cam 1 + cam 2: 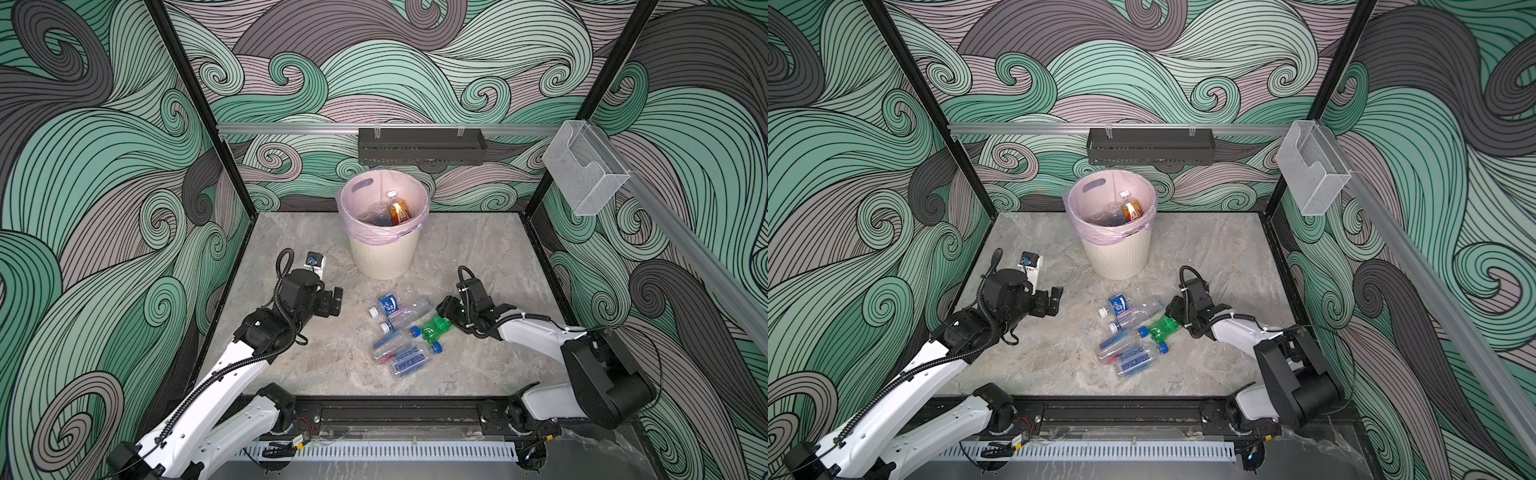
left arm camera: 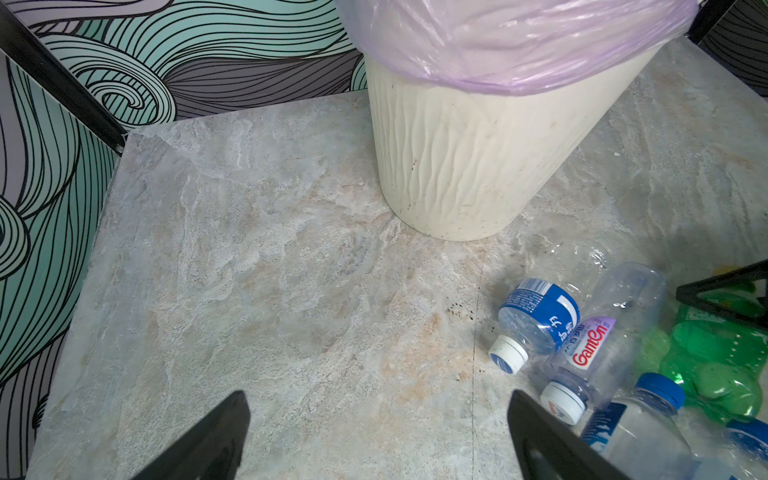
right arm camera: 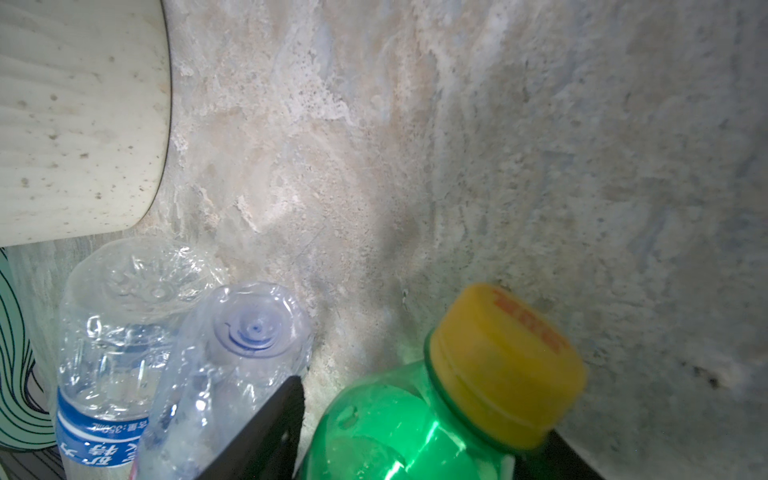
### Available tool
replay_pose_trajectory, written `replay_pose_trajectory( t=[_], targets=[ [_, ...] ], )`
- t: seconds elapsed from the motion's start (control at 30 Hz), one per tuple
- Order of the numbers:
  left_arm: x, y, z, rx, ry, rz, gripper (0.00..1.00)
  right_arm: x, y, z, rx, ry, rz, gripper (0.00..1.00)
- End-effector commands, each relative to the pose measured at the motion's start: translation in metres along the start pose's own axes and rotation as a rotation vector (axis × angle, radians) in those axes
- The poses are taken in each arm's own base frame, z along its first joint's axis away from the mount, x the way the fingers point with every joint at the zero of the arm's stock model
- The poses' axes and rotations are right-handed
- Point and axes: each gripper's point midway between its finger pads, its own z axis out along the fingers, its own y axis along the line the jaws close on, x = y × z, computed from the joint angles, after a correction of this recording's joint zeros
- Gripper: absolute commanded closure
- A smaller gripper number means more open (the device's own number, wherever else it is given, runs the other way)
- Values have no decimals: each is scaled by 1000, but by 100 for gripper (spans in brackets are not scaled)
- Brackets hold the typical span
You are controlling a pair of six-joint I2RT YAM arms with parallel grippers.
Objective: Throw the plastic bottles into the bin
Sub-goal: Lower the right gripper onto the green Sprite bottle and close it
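Sitting between right tool jaws: green bottle.

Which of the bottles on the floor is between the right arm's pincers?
The green bottle with the yellow cap: it lies between the jaws of the right tool. The rest lying loose are clear bottles.

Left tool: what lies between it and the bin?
Only bare tabletop, shown in the left wrist view, between the left tool and the bin.

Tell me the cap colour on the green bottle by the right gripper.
Yellow; the cap shows best in the right wrist view.
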Motion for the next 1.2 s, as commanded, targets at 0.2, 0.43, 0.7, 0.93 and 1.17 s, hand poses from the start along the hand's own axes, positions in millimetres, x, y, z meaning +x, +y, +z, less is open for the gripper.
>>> replay_pose_trajectory(
  t=[0.2,0.43,0.7,0.93,1.17],
  targets=[
    [-1,7,-4,-31,-11,-7,1,-22,-11,-14,72,-62,-38,36],
    [1,8,-2,-36,-7,-7,1,-41,-19,-34,90,-127,-63,39],
    [4,7,1,-37,-1,-6,1,-54,-9,-56,50,-180,-144,43],
    [5,7,4,-40,7,-8,1,-56,6,-65,-10,-166,-161,45],
    [13,13,8,-76,25,-24,1,-56,29,-71,-89,-124,-184,48]
  ],
)
